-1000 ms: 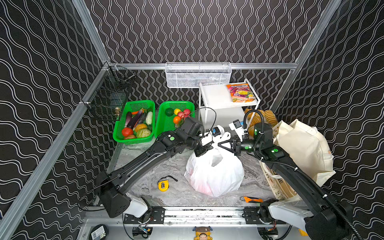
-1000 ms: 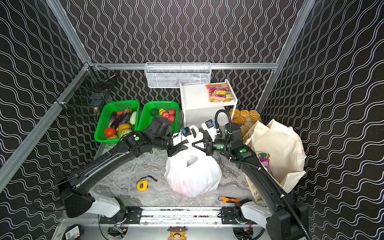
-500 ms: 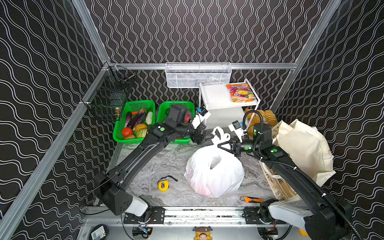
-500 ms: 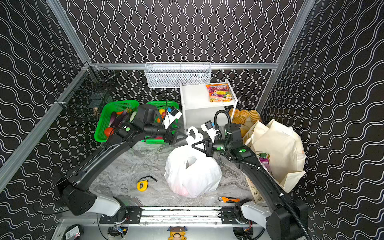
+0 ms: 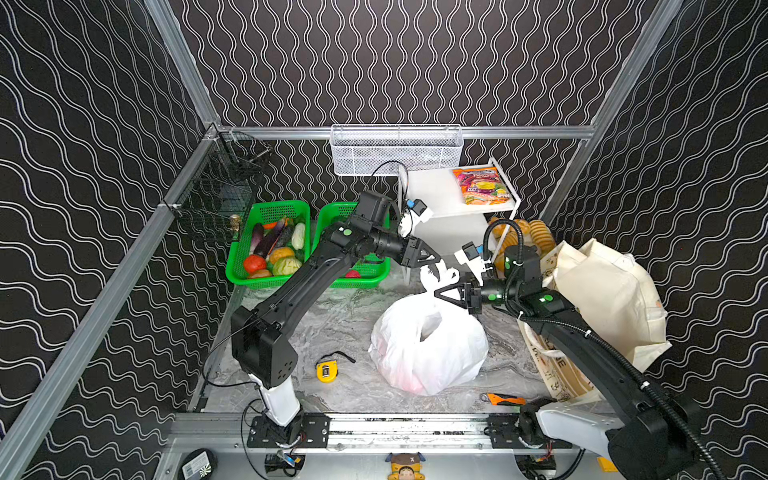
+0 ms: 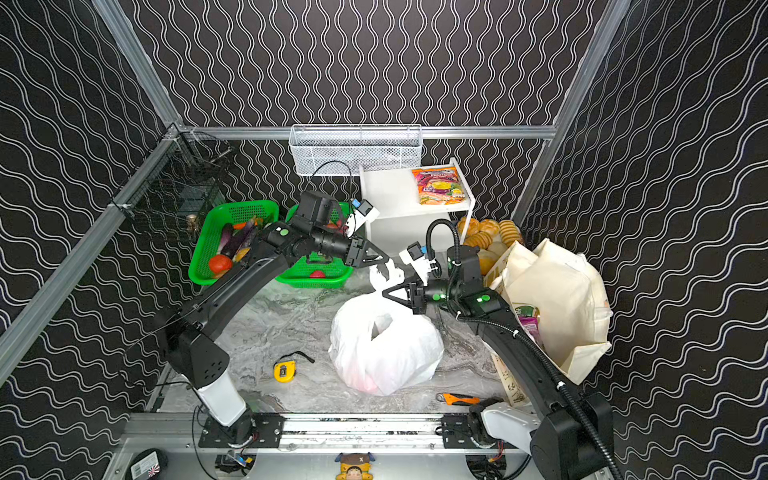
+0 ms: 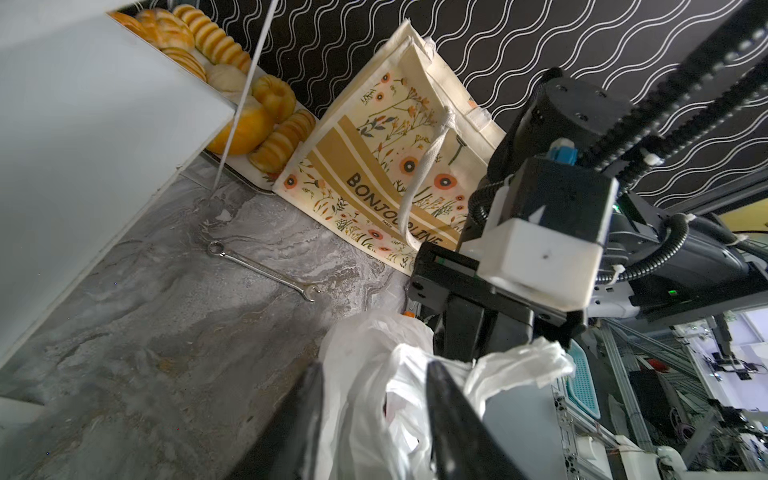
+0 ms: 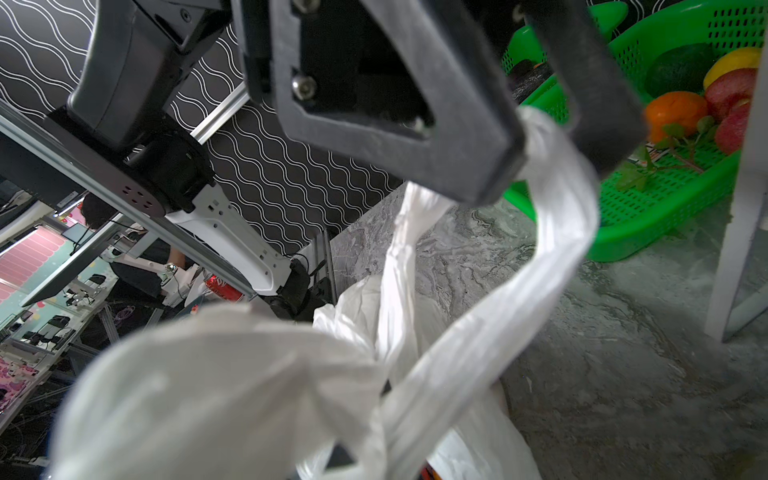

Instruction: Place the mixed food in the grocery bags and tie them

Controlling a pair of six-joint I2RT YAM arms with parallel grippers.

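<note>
The white plastic grocery bag (image 5: 428, 353) (image 6: 382, 353) sits bulging at mid-table, its two handles pulled up behind it. My left gripper (image 5: 435, 261) (image 7: 374, 370) is open around one twisted handle (image 8: 557, 232), with the plastic loose between its jaws. Just below it, my right gripper (image 5: 437, 293) (image 6: 384, 293) is shut on the other handle; in the right wrist view its jaws are hidden behind blurred plastic. The cream cloth tote (image 5: 602, 291) (image 7: 374, 166) leans at the right, with a green can (image 6: 524, 311) and a purple packet (image 6: 534, 328) inside.
Two green baskets (image 5: 266, 205) (image 5: 361, 279) of toy produce stand behind the left arm. A white shelf (image 5: 432, 195) carries a snack packet (image 5: 482, 185), with bread (image 5: 536, 232) beside it. A yellow tape measure (image 5: 327, 370), an orange knife (image 5: 503, 400) and a wrench (image 7: 262, 270) lie on the table.
My left gripper drew back toward the green basket and opened, then came right again and reached the raised handle with its jaws still open. The right gripper kept its hold and barely moved.
</note>
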